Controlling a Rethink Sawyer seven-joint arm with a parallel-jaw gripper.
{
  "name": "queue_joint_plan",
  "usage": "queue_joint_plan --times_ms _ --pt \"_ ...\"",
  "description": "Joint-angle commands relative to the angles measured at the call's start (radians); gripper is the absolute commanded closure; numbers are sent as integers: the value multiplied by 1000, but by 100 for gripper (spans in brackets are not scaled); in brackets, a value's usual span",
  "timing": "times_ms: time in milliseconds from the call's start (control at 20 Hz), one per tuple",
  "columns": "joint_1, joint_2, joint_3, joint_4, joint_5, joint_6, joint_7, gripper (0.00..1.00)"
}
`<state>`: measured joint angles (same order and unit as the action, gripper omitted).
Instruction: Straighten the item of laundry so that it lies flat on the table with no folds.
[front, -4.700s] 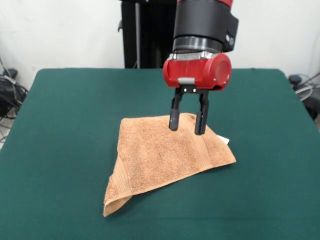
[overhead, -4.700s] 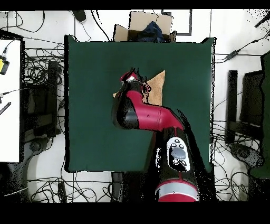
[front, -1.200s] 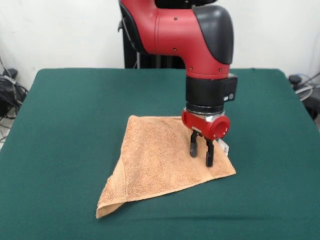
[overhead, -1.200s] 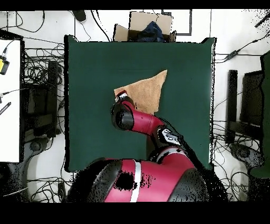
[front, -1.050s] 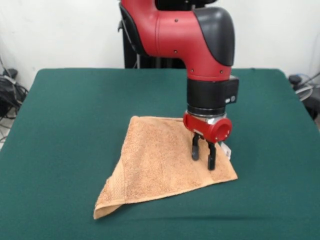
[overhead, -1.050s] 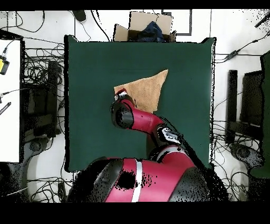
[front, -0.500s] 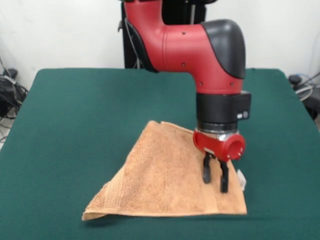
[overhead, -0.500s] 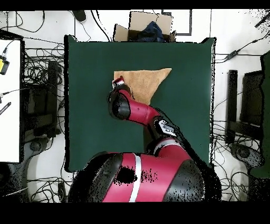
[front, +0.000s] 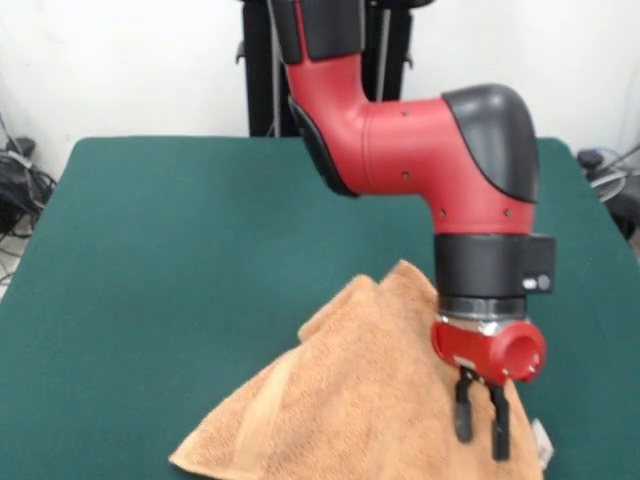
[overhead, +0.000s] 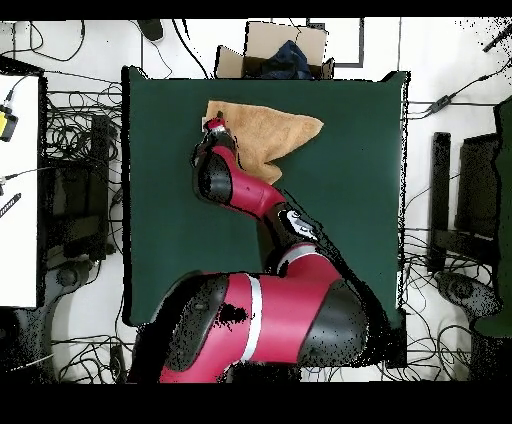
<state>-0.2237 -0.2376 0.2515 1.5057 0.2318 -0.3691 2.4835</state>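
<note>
Gripper (front: 478, 428) down on rumpled towel (front: 350, 400) — green table (front: 160, 250), near edge

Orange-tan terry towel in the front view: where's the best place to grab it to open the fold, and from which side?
Probably the pointed corner of the orange-tan terry towel, low on the front view's left. The cloth tapers there to a thin doubled edge lying on the dark green felt table. Come straight down from above. The pincer now sits at the opposite end, by the white tag.

No readable text anywhere. White tag (front: 541, 440) on the towel (front: 350, 400) is too small to make out.
</note>
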Motion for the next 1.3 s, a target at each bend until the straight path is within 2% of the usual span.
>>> queue_joint_plan --times_ms 50,450,650,900,1300 --pt "70 121 139 -78 113 10 223 0" --pt "90 85 124 -41 176 9 219 0" --pt "83 59 128 6 173 -8 244 0" --pt "104 67 138 -14 217 -21 259 0" --pt "110 109 212 -92 241 -44 269 0"
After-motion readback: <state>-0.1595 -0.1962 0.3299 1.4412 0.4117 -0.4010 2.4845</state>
